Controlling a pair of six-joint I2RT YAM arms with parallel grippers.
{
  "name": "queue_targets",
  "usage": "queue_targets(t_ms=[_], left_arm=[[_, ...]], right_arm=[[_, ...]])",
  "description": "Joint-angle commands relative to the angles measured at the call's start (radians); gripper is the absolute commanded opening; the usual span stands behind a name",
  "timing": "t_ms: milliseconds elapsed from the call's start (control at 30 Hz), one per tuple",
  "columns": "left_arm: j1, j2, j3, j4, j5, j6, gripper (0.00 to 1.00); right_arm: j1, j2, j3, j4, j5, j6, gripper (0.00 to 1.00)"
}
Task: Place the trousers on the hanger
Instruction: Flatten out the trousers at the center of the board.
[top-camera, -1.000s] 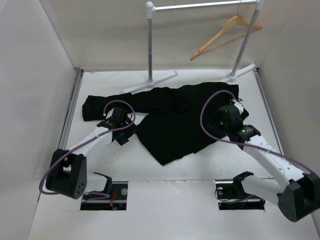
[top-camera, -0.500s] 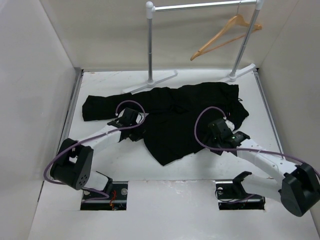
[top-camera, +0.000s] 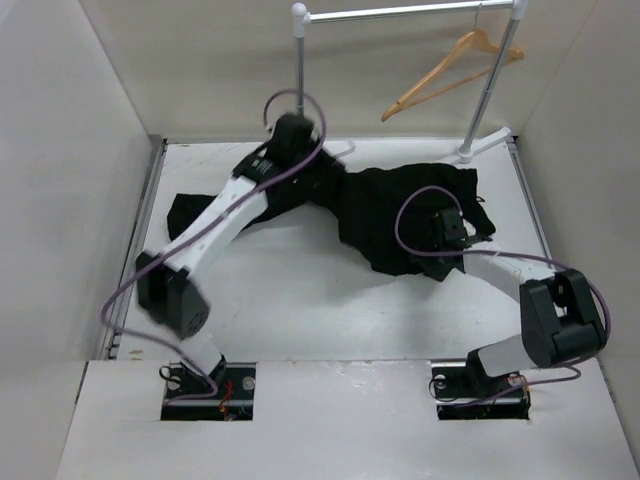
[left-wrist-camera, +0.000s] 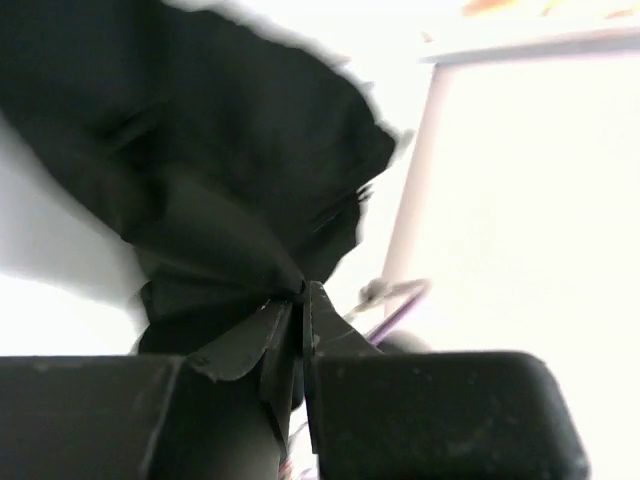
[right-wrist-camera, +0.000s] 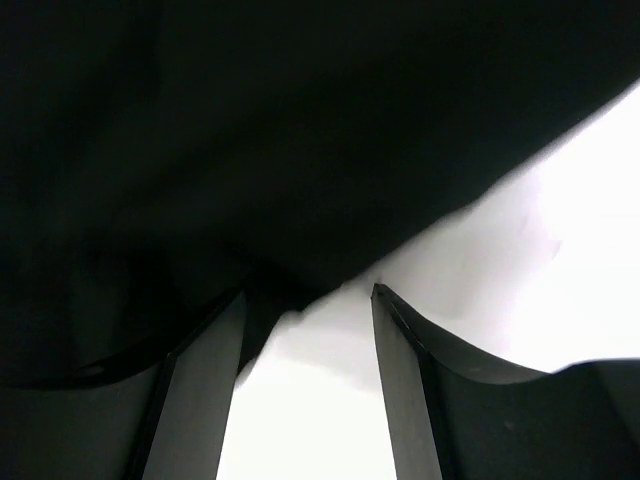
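The black trousers (top-camera: 400, 215) lie bunched on the white table, toward the back right. One part is pulled up to the left under my left gripper (top-camera: 305, 170), which is shut on a fold of the cloth beside the stand's left post. In the left wrist view the fingertips (left-wrist-camera: 302, 292) pinch the trousers (left-wrist-camera: 230, 150), which hang from them. My right gripper (top-camera: 425, 262) is low at the cloth's near edge. It stands open (right-wrist-camera: 308, 293) with the trousers' hem (right-wrist-camera: 250, 130) just past its tips. The tan hanger (top-camera: 450, 70) hangs on the rail at the back right.
The grey rail stand has a left post (top-camera: 300, 90) and a right post (top-camera: 492, 90), with feet on the table at the back. White walls close the left, back and right sides. A metal strip (top-camera: 140, 230) runs along the table's left edge.
My left gripper shut on the trousers, then rose and swung back toward the stand's left post, dragging the cloth up and back. My right gripper came down at the cloth's near edge.
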Motion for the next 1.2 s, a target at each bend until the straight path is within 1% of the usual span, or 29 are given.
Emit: queue_targets(t_ms=[0,33,67,100,133,167,200,233,300,400,467,567,600,633,667,700,733,800,867,900,967,1067,1133,1167], left_arm=[[-0.010,0.327,0.339,0.029,0.027,-0.029,0.04],[-0.023,0.437,0.475,0.024,0.033,-0.031,0.08],[-0.033,0.541,0.598,0.019,0.046,-0.023,0.18],[-0.038,0.629,0.690,0.004,0.071,-0.017,0.29],[-0.038,0.683,0.731,-0.019,0.111,-0.020,0.36],[-0.038,0.697,0.731,-0.027,0.139,-0.020,0.40],[-0.038,0.679,0.673,-0.027,0.156,-0.013,0.46],[-0.037,0.633,0.582,-0.007,0.147,0.003,0.50],[-0.023,0.494,0.355,0.079,0.119,0.044,0.55],[0.018,0.247,0.029,0.205,0.061,0.064,0.57],[0.043,0.094,-0.141,0.240,0.026,0.072,0.57],[0.046,-0.087,-0.357,0.243,-0.032,0.070,0.51],[0.043,-0.129,-0.414,0.240,-0.042,0.067,0.50],[0.043,-0.163,-0.468,0.245,-0.046,0.063,0.52],[0.045,-0.186,-0.513,0.256,-0.045,0.056,0.54],[0.046,-0.191,-0.540,0.271,-0.045,0.053,0.54],[0.052,-0.180,-0.553,0.285,-0.033,0.049,0.54],[0.057,-0.137,-0.529,0.295,-0.002,0.044,0.53],[0.060,-0.116,-0.504,0.293,0.001,0.046,0.52],[0.068,-0.117,-0.502,0.291,0.001,0.046,0.52],[0.100,-0.158,-0.537,0.286,-0.005,0.046,0.51],[0.175,-0.249,-0.629,0.274,-0.013,0.041,0.50],[0.241,-0.324,-0.694,0.247,-0.008,0.040,0.49],[0.270,-0.364,-0.727,0.230,-0.007,0.041,0.49]], right_arm=[[-0.052,0.039,0.083,0.058,0.046,-0.060,0.59],[-0.068,0.054,0.097,0.057,0.052,-0.065,0.59],[-0.083,0.063,0.104,0.058,0.057,-0.067,0.59],[-0.094,0.072,0.111,0.058,0.062,-0.067,0.60],[-0.101,0.079,0.118,0.060,0.059,-0.067,0.60],[-0.106,0.080,0.124,0.060,0.056,-0.067,0.60],[-0.105,0.074,0.127,0.060,0.062,-0.068,0.60],[-0.104,0.070,0.132,0.060,0.065,-0.070,0.61],[-0.104,0.062,0.144,0.050,0.071,-0.079,0.61],[-0.085,0.007,0.154,0.032,0.088,-0.085,0.60],[-0.054,-0.050,0.158,0.023,0.109,-0.114,0.58],[0.000,-0.145,0.177,-0.020,0.137,-0.152,0.46],[0.021,-0.176,0.186,-0.029,0.151,-0.169,0.41],[0.046,-0.197,0.199,-0.043,0.158,-0.182,0.32],[0.076,-0.211,0.216,-0.057,0.163,-0.192,0.26],[0.110,-0.219,0.238,-0.071,0.163,-0.202,0.20],[0.148,-0.219,0.261,-0.081,0.154,-0.214,0.17],[0.230,-0.202,0.305,-0.101,0.119,-0.251,0.15],[0.335,-0.170,0.356,-0.132,0.080,-0.289,0.16],[0.380,-0.161,0.367,-0.137,0.079,-0.294,0.19],[0.443,-0.126,0.379,-0.117,0.060,-0.292,0.30],[0.518,-0.011,0.429,-0.066,0.022,-0.263,0.49],[0.570,0.092,0.495,-0.040,0.039,-0.251,0.57],[0.584,0.132,0.523,-0.030,0.055,-0.249,0.59]])
